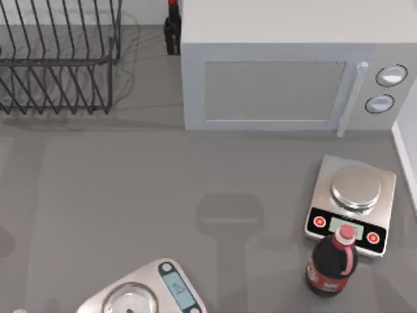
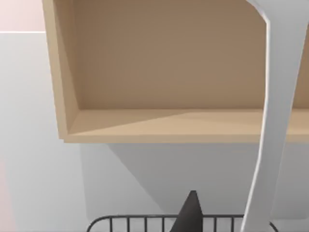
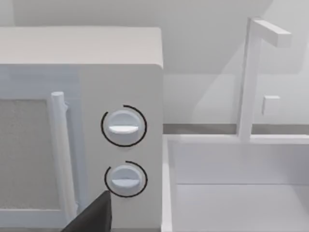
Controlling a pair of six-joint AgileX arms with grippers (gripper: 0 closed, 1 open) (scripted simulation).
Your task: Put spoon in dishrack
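A dark, pointed, matte fingertip (image 2: 189, 215) of the left pincer is visible; the right pincer shows a similar dark, angular fingertip (image 3: 91, 216).

One dark wire dishrack (image 1: 58, 59) of thin parallel bars. One white box-shaped microwave (image 1: 287, 72) with two round dials. Two flat silver kitchen scales, one (image 1: 353, 202) at right, one (image 1: 146, 293) at the lower edge. Two bottles: one dark red-capped cola bottle (image 1: 332, 264), one black bottle (image 1: 172, 26) behind.
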